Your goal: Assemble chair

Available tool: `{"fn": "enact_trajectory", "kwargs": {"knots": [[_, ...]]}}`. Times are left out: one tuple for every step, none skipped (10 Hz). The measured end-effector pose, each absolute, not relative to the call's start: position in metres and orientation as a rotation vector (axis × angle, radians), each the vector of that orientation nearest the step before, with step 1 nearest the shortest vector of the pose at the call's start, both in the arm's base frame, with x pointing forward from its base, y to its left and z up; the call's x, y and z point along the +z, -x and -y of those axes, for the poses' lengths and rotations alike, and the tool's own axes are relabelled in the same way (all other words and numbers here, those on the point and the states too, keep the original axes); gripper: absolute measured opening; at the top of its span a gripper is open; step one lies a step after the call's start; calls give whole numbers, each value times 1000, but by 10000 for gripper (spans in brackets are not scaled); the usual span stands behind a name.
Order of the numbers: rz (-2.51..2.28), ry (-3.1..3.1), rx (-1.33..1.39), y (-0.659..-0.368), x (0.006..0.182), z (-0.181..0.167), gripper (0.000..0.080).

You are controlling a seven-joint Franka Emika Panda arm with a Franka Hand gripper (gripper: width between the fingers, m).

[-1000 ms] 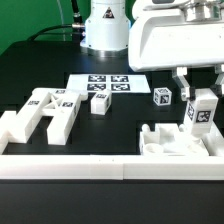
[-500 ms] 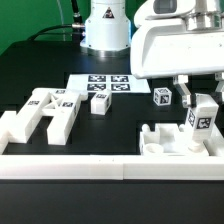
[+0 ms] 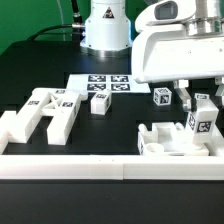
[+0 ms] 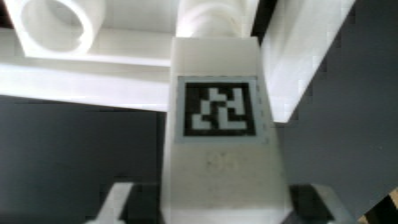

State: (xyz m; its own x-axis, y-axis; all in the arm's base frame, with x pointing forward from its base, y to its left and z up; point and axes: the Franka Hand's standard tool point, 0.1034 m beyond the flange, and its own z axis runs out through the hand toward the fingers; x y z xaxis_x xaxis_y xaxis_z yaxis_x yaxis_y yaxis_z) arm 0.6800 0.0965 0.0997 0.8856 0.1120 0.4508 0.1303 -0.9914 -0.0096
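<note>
My gripper (image 3: 201, 103) is shut on a white upright chair piece (image 3: 202, 121) with a black-and-white tag on its face. It holds the piece just above a chunky white chair part (image 3: 164, 141) at the exterior view's front right; whether the two touch I cannot tell. In the wrist view the held piece (image 4: 219, 110) fills the middle, with a dark finger (image 4: 127, 203) on either side of it and my gripper (image 4: 219, 206) clamped around it. The part below (image 4: 71, 40) shows a round socket beyond the piece's tip.
Large tagged chair pieces (image 3: 45, 110) lie at the exterior view's left, with a small block (image 3: 100, 101) beside them and a small tagged cube (image 3: 162, 96) further right. The marker board (image 3: 105, 83) lies behind. A low white rail (image 3: 70, 166) runs along the front. The arm's base (image 3: 105, 28) stands at the back.
My gripper has sunk a little with the held piece, toward the chair part under it. That part has shifted slightly to the left in the exterior view. Nothing else has moved.
</note>
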Motion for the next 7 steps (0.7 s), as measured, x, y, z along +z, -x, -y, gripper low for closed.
{"fn": "enact_trajectory", "kwargs": {"knots": [[194,3012,-714,-680,99,-97,290],[195,3013,-709,-679,97,-97,290],[195,3014,-707,-677,94,-96,290],[193,3008,-737,-678,93,-96,290],[192,2996,-785,-679,91,-96,290],[193,2991,-806,-680,91,-97,290],[193,2987,-819,-681,91,-97,290]]}}
